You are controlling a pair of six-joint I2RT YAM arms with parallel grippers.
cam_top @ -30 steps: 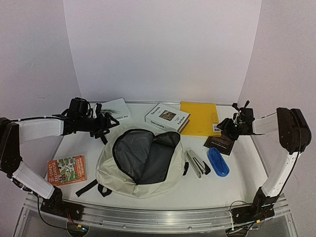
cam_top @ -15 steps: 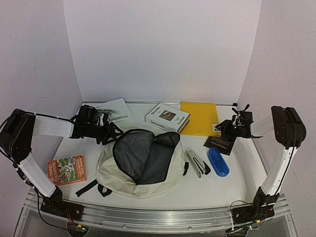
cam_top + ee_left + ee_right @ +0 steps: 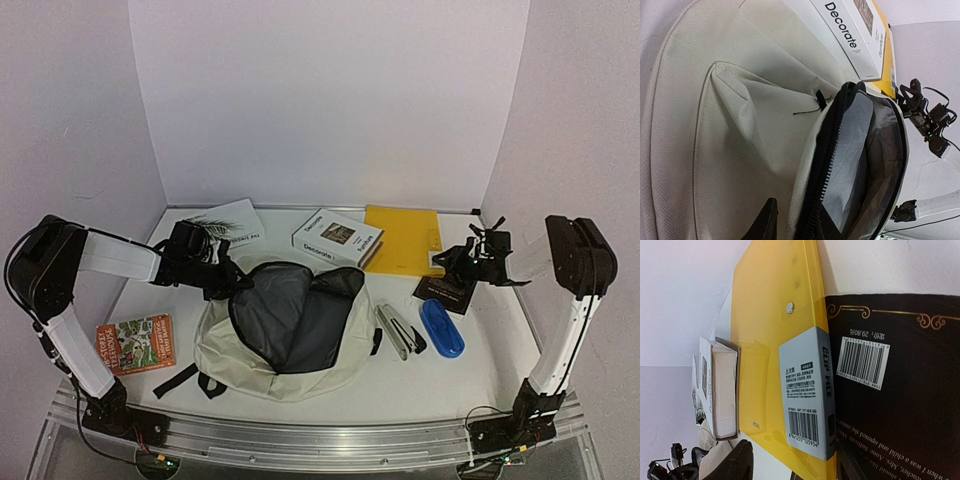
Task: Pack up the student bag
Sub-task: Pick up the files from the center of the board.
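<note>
1. While the student bag [image 3: 285, 335] lies flat in the middle of the table [image 3: 500, 370], between the two arms, its zip stands open and the grey lining faces up.
2. At the far-left rim of the bag's mouth sits the left gripper [image 3: 222, 272]. In its wrist view one finger [image 3: 766, 220] lies on the cream cloth just outside the zip. The other finger is on the inner side, against the grey lining, but I cannot tell if the rim is pinched or only straddled.
3. Just behind the bag lies a white book [image 3: 338, 238]. Behind and to the right of the bag is a yellow folder [image 3: 405, 240], and a black book [image 3: 447, 292] meets its near-right corner.
4. Over that corner hangs the right gripper [image 3: 458, 262], jaws partly apart, holding nothing.
5. I judge that the right arm is nearer to the folder, so it should take it. From there the bag's mouth lies to the left and nearer, and the left gripper seems placed to keep the mouth lifted.
6. Just right of the bag lies a blue case [image 3: 441, 327], and well to the bag's left a colourful book [image 3: 135, 343].
</note>
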